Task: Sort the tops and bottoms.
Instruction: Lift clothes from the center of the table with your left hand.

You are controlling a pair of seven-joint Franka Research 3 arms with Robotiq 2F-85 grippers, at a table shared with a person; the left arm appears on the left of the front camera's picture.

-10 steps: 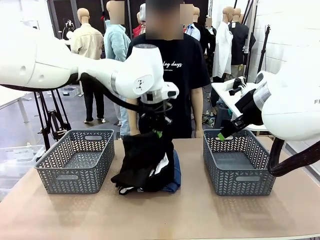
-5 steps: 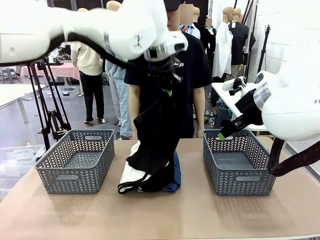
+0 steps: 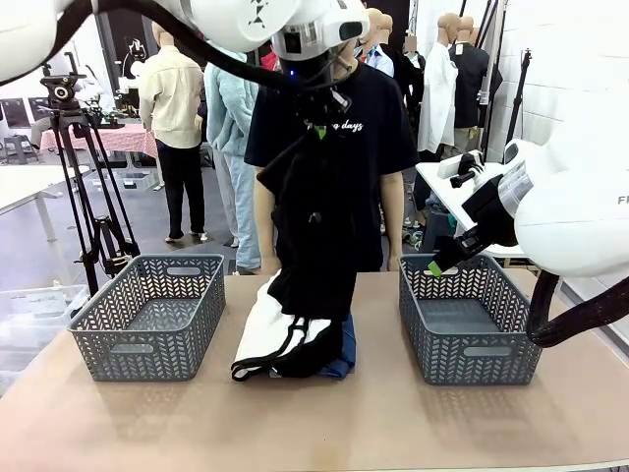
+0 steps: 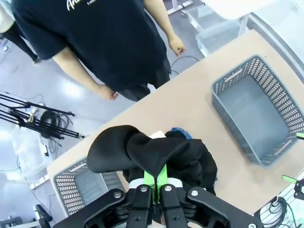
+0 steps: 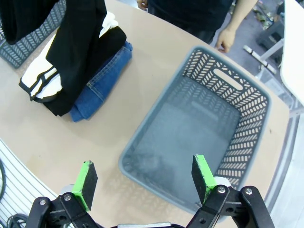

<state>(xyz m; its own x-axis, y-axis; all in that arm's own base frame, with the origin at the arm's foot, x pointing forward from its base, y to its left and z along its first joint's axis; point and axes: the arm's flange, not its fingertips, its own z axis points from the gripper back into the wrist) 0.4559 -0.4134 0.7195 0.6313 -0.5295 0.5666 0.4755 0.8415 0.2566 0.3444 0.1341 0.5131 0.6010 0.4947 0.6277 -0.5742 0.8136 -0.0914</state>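
Observation:
High above the table's middle, my left gripper (image 3: 319, 126) is shut on a black top (image 3: 316, 231), which hangs from it in a long drape down to the pile. In the left wrist view its fingers (image 4: 154, 183) pinch the bunched black top (image 4: 142, 149). On the pile lies a white top with black edging (image 3: 267, 329) over folded blue jeans (image 3: 341, 356). My right gripper (image 3: 440, 262) hovers open over the right basket's near-left corner; in its own view the gripper (image 5: 145, 178) has the jeans (image 5: 102, 80) and the white top (image 5: 42, 78) to its upper left.
A grey basket (image 3: 147, 346) stands left of the pile and another grey basket (image 3: 470, 356) to its right, both with bare floors. A person in a black T-shirt (image 3: 378, 147) stands at the far edge, hands down. A tripod (image 3: 93, 197) stands behind, at the left.
My left arm has risen from just above the pile to well overhead, drawing the black top up and uncovering the white top beneath. The right arm has stayed put.

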